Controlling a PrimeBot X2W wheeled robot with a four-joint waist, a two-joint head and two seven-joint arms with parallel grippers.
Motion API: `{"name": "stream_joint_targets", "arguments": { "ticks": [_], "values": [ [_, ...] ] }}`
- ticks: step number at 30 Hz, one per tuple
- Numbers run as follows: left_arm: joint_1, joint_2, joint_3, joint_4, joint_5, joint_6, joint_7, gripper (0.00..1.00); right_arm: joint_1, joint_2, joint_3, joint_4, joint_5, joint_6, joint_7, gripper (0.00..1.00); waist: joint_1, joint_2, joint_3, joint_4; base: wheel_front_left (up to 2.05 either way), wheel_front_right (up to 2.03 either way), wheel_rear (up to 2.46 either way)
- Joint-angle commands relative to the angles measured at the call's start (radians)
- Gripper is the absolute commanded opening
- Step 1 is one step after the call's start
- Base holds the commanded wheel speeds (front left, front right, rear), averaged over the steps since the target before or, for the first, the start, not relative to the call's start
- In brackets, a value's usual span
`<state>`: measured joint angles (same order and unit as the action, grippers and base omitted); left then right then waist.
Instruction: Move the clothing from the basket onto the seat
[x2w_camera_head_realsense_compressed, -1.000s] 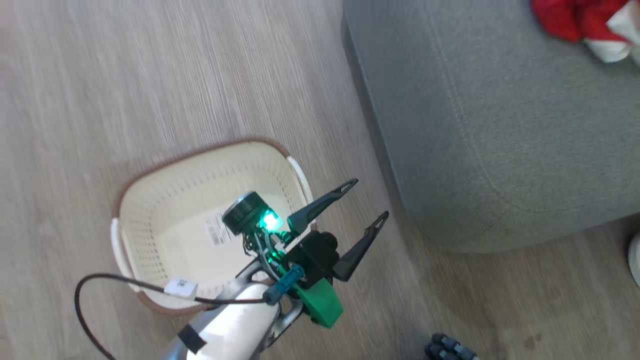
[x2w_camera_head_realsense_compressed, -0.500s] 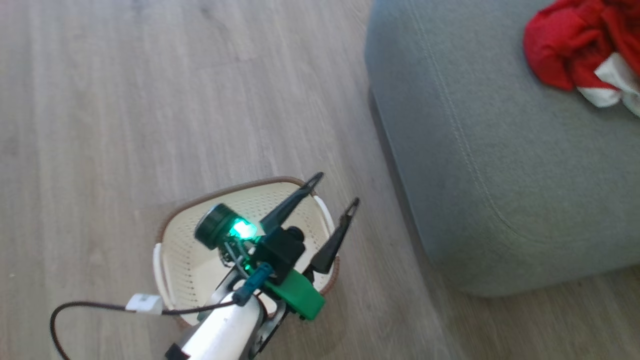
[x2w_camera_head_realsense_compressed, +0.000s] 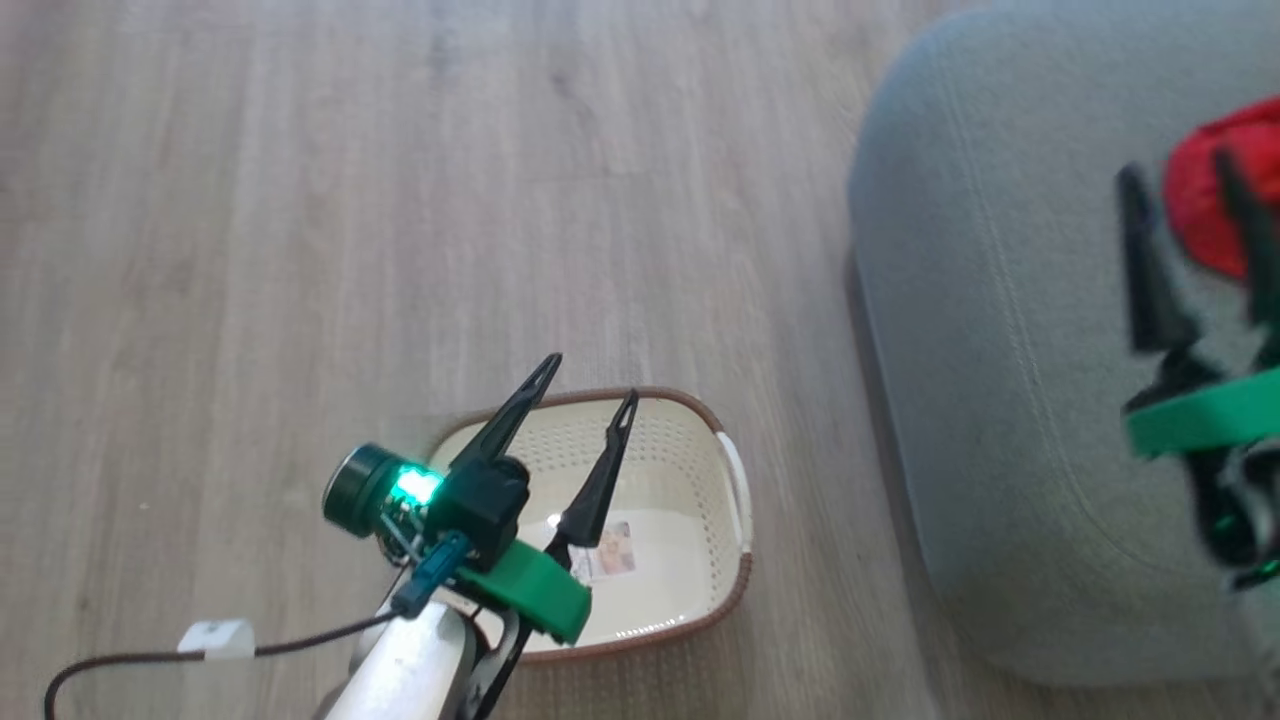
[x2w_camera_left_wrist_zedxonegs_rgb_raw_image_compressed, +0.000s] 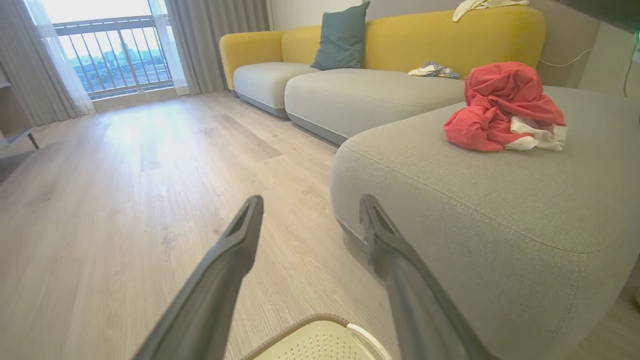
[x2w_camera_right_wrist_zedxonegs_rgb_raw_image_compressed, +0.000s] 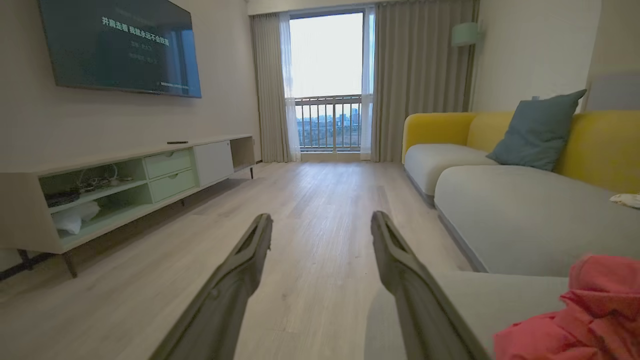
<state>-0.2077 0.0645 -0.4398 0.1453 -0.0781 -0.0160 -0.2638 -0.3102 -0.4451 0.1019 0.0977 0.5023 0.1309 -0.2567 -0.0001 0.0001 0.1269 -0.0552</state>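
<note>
- Left gripper (x2w_camera_head_realsense_compressed: 593, 377): raised above the basket (x2w_camera_head_realsense_compressed: 738, 580). Its two dark fingers stand well apart with nothing between them. A green lamp (x2w_camera_head_realsense_compressed: 415, 485) glows on the wrist, and a dark cable (x2w_camera_head_realsense_compressed: 130, 660) trails off the pale forearm.
- Right gripper (x2w_camera_head_realsense_compressed: 1175, 165): blurred in the head view, held over the seat (x2w_camera_head_realsense_compressed: 1000, 400). Its fingers are spread and nothing is clamped. In the right wrist view the red fabric lies just beside the right-hand finger, outside the gap. Contact with the fabric cannot be determined.
- The clothing (x2w_camera_left_wrist_zedxonegs_rgb_raw_image_compressed: 502, 107): one crumpled red heap with white trim showing at its lower edge. It lies on top of the seat, well back from the rounded corner. How many garments make up the heap cannot be told.
- Basket: upright on the wooden floor (x2w_camera_head_realsense_compressed: 300, 200), near the seat's rounded corner but apart from it. The cream bottom is exposed, with a paper label (x2w_camera_head_realsense_compressed: 612, 552) lying on it. The part under the left gripper is hidden. One white handle faces the seat.
- Seat: grey upholstery with a stitched seam running along the edge; the surface around the heap is smooth.
- Surroundings: a yellow sofa back (x2w_camera_left_wrist_zedxonegs_rgb_raw_image_compressed: 450, 35) with a teal cushion (x2w_camera_left_wrist_zedxonegs_rgb_raw_image_compressed: 342, 37) beyond the seat; a wall-mounted television (x2w_camera_right_wrist_zedxonegs_rgb_raw_image_compressed: 120, 47) above a low cabinet (x2w_camera_right_wrist_zedxonegs_rgb_raw_image_compressed: 125, 185); a curtained balcony window (x2w_camera_right_wrist_zedxonegs_rgb_raw_image_compressed: 327, 80) at the far end.
</note>
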Motion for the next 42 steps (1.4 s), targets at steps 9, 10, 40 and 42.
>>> {"name": "stream_joint_targets", "arguments": {
  "ticks": [9, 10, 40, 42],
  "values": [
    [0.041, -0.012, 0.086, -0.009, 0.010, 0.003, 0.002, 1.00, 0.120, 0.162, 0.056, 0.072, 0.019, 0.000, -0.005, 1.00, 0.0001, -0.0001, -0.065, 0.100, 0.00, 0.00, 0.00],
    [0.047, -0.013, 0.091, -0.003, 0.008, 0.005, 0.002, 1.00, 0.128, 0.178, 0.061, 0.085, 0.018, 0.000, -0.005, 1.00, 0.0001, -0.0001, -0.068, 0.106, 0.00, 0.00, 0.00],
    [0.087, -0.014, 0.211, 0.015, -0.004, 0.204, 0.002, 1.00, 0.158, 0.299, 0.113, 0.222, -0.087, 0.000, -0.005, 1.00, 0.0001, -0.0001, -0.072, 0.178, 0.00, 0.00, 0.00],
    [0.088, -0.014, 0.212, 0.013, -0.014, 0.220, 0.002, 1.00, 0.158, 0.299, 0.113, 0.221, -0.089, 0.000, -0.005, 1.00, 0.0001, -0.0001, -0.070, 0.177, 0.00, 0.00, 0.00]
  ]
}}
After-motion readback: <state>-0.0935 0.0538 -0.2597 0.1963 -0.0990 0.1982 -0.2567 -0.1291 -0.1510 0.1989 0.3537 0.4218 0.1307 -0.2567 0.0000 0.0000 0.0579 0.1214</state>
